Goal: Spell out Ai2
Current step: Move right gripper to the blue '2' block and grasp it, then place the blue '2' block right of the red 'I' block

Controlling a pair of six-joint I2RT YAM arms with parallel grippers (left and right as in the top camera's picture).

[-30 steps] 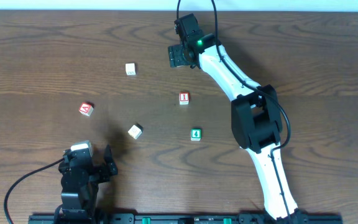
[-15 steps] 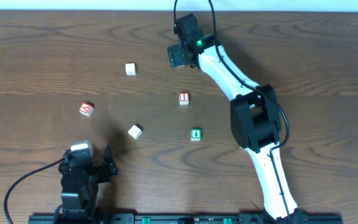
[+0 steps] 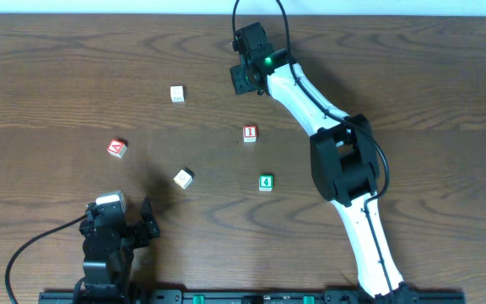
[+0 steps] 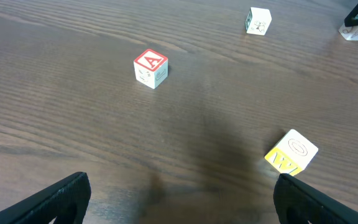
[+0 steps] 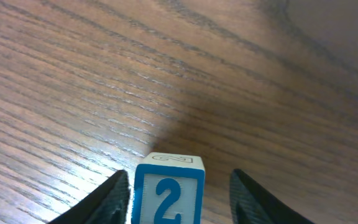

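A white block with a blue 2 stands on the table between the fingers of my right gripper. The left finger is close to it and a gap shows on the right, so the jaws are open. In the overhead view the right gripper is at the far centre and hides the block. A red A block lies at the left and also shows in the left wrist view. A red I block lies at the centre. My left gripper is open and empty at the near left.
A green 4 block lies just below the I block. A yellow-faced block sits near the left gripper, by its right finger. A plain white block lies further back.
My right gripper's jaws have narrowed and the wrist has shifted slightly at the far centre. The left arm and the loose blocks have not moved.
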